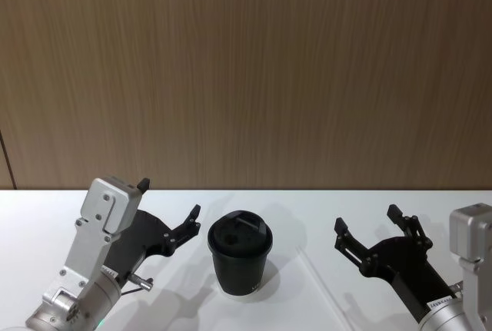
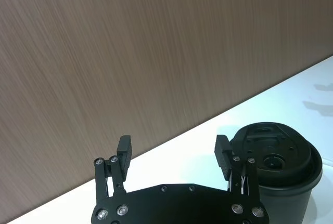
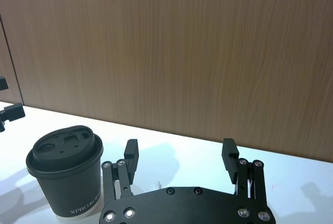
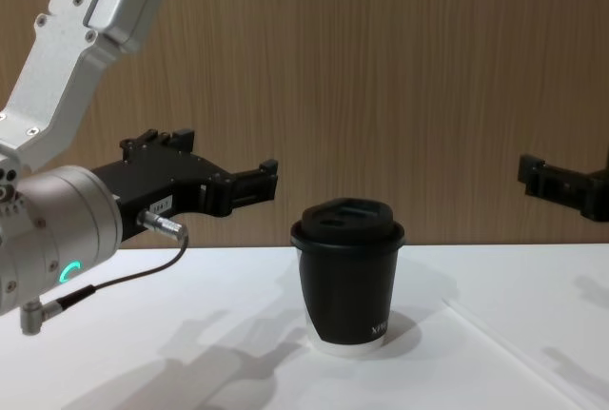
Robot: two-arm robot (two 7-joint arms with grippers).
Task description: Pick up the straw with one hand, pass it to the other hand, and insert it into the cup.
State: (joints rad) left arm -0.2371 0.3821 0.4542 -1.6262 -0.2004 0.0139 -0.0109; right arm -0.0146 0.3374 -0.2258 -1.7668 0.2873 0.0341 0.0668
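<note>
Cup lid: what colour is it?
Black, like the cup body; the lid shows best in the right wrist view.

Head camera: we look forward and down onto the white table [image 1: 254, 200], cup [image 1: 241, 254] near centre. Chest camera: lower, we face across the table, close on the cup's side. Wrist cameras: from close behind, we look out over the left gripper [image 2: 173, 143] and right gripper [image 3: 180, 146] toward the wood wall [image 2: 130, 52]. All four share the cup.

A white table [image 1: 46, 216] meets a brown wood-grain wall [image 1: 246, 70] running behind it.
</note>
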